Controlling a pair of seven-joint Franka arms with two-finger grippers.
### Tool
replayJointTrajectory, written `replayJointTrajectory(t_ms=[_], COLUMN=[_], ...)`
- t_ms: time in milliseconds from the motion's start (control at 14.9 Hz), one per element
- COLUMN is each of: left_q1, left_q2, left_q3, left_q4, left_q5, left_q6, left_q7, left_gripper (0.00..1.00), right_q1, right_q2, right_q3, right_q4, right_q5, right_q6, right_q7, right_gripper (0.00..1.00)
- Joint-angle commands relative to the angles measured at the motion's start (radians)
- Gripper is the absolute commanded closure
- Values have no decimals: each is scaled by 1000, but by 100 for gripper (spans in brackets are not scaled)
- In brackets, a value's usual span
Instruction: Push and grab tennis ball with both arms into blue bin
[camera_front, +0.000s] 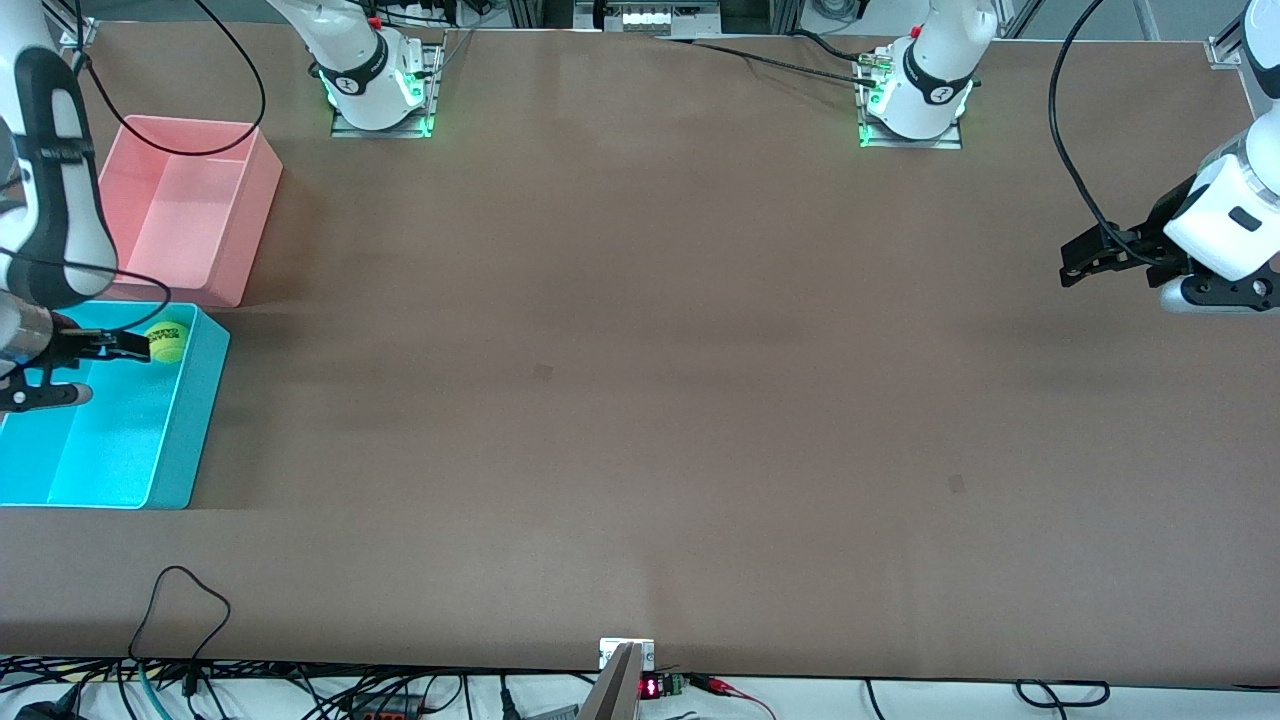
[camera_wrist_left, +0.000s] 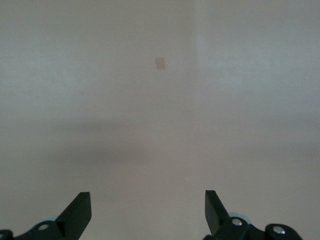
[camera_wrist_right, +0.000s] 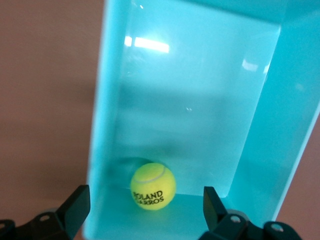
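From the front I see the tennis ball (camera_front: 166, 341) inside the blue bin (camera_front: 190, 440), right claw (camera_front: 120, 345) over it. Left wrist: left claw (camera_wrist_left: 148, 212) spread over bare bench (camera_wrist_left: 160, 125), waiting. Right wrist: right claw spread, ball released; I judge only retreat remains.

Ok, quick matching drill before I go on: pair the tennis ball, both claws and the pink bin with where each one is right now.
Things:
1. fuzzy yellow-green tennis ball
2. black two-finger right claw
3. black two-finger left claw
4. rectangular pink plastic bin

Places:
A. open over bare brown table
B. open over the cyan plastic blue bin
C. inside the blue bin
D. beside the blue bin, farther from the front camera

Pairs: 1-C, 2-B, 3-A, 4-D
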Motion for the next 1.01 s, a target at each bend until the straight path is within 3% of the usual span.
replayJointTrajectory(t_ms=[0, 202, 471, 740, 942], left_q1=[13, 13, 16, 14, 14], left_q2=[-16, -16, -16, -16, -16], left_q3=[-11, -11, -11, -11, -11], left_q4=[-4, -4, -6, -4, -4], left_q5=[-2, -2, -2, -2, -2], left_q6=[-11, -11, -11, -11, -11], left_q7=[5, 5, 5, 5, 5], left_gripper=[0, 0, 0, 0, 0], right_q1=[11, 77, 190, 218, 224], right_q2=[-122, -221, -323, -308, -308], right_q3=[94, 146, 153, 168, 168], right_q4=[-6, -3, 34, 195, 239], right_q5=[18, 34, 129, 136, 126], right_q6=[-84, -168, -308, -507, -544], right_q7=[-8, 16, 177, 315, 314], right_gripper=[0, 0, 0, 0, 0])
